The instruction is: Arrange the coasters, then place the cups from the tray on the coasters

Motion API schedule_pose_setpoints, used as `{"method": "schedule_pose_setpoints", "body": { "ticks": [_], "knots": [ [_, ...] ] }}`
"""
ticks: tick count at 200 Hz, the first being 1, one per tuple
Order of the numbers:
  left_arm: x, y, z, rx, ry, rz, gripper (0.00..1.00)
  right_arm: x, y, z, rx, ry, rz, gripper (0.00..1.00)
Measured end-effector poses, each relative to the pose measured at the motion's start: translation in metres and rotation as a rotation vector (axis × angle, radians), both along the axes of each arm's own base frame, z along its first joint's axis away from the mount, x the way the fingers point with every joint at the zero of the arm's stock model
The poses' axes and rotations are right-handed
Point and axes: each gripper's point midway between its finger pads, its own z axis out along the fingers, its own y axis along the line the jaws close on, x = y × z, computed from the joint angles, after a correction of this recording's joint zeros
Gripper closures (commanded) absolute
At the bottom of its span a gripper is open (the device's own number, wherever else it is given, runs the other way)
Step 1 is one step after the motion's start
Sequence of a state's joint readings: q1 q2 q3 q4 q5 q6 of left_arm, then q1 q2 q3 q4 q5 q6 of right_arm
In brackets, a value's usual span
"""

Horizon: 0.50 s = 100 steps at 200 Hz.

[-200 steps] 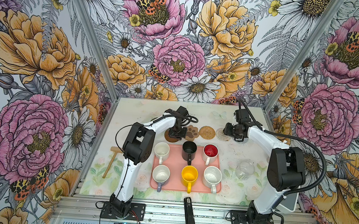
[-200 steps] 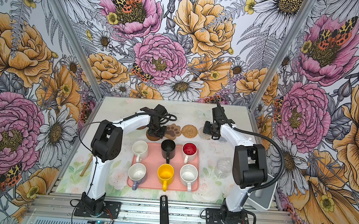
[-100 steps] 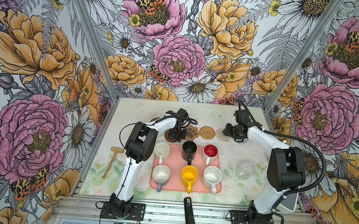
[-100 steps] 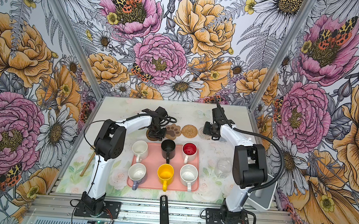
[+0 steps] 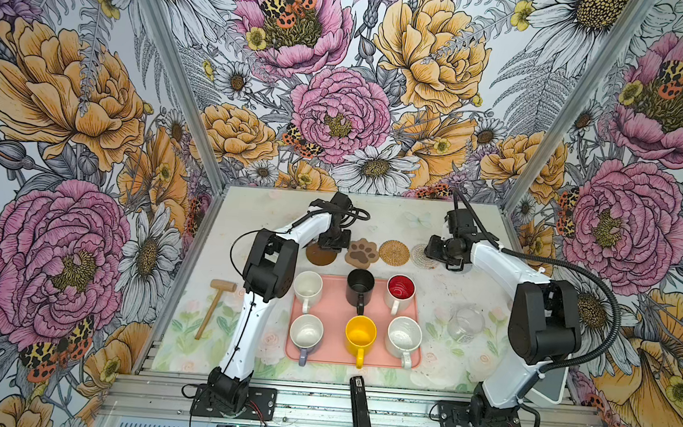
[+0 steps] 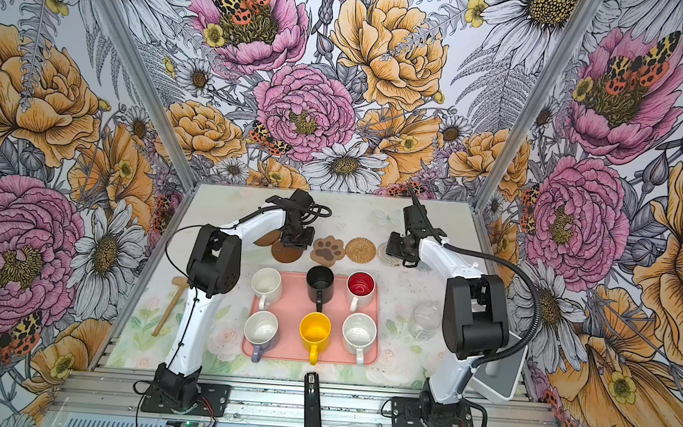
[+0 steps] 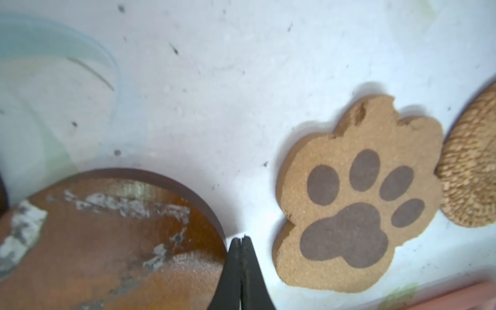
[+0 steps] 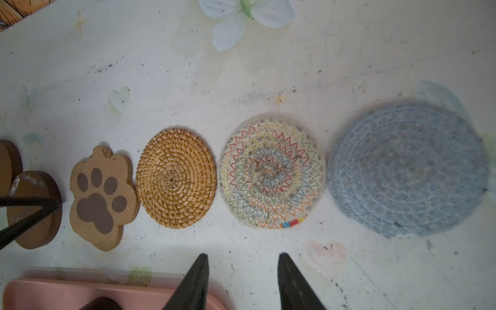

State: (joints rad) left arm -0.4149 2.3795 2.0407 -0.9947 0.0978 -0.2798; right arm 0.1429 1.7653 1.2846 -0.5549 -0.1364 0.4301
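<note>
Several coasters lie in a row behind the tray (image 5: 335,303): a brown disc (image 5: 320,255), paw coaster (image 5: 361,253), golden round (image 5: 394,252), whitish round (image 8: 271,171) and pale blue round (image 8: 408,169). A second brown disc (image 6: 266,238) peeks out behind the left arm. My left gripper (image 7: 242,239) is shut on nothing, its tips down between the brown disc (image 7: 112,241) and the paw coaster (image 7: 357,204). My right gripper (image 8: 243,255) hovers open and empty in front of the whitish round. Six cups stand on the tray, among them black (image 5: 360,285) and yellow (image 5: 360,335).
A wooden mallet (image 5: 216,304) lies left of the left arm. A clear glass jar (image 5: 465,323) stands right of the tray. A black bar-shaped device (image 5: 359,412) sits at the front edge, and a white box (image 6: 498,373) at the front right.
The left arm's elbow has swung slightly right, uncovering the mallet head. Its gripper stays at the brown disc. The right arm has not moved.
</note>
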Motion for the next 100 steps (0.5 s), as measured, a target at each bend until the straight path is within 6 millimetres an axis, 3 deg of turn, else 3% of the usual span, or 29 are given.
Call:
{"method": "schedule_pose_setpoints", "body": {
  "ticks": [40, 66, 85, 100],
  "knots": [
    [0.022, -0.003, 0.028, -0.033, -0.080, 0.012, 1.00, 0.000, 0.000, 0.000, 0.000, 0.000, 0.000, 0.55],
    [0.024, 0.006, 0.058, -0.043, -0.129, 0.027, 1.00, 0.000, 0.000, 0.000, 0.000, 0.000, 0.000, 0.55],
    [0.020, 0.030, 0.088, -0.043, -0.172, 0.067, 1.00, 0.000, 0.000, 0.000, 0.001, 0.000, 0.000, 0.55],
    [0.013, 0.065, 0.110, -0.028, -0.200, 0.126, 1.00, 0.000, 0.001, 0.000, 0.006, 0.001, 0.003, 0.55]
  ]
}}
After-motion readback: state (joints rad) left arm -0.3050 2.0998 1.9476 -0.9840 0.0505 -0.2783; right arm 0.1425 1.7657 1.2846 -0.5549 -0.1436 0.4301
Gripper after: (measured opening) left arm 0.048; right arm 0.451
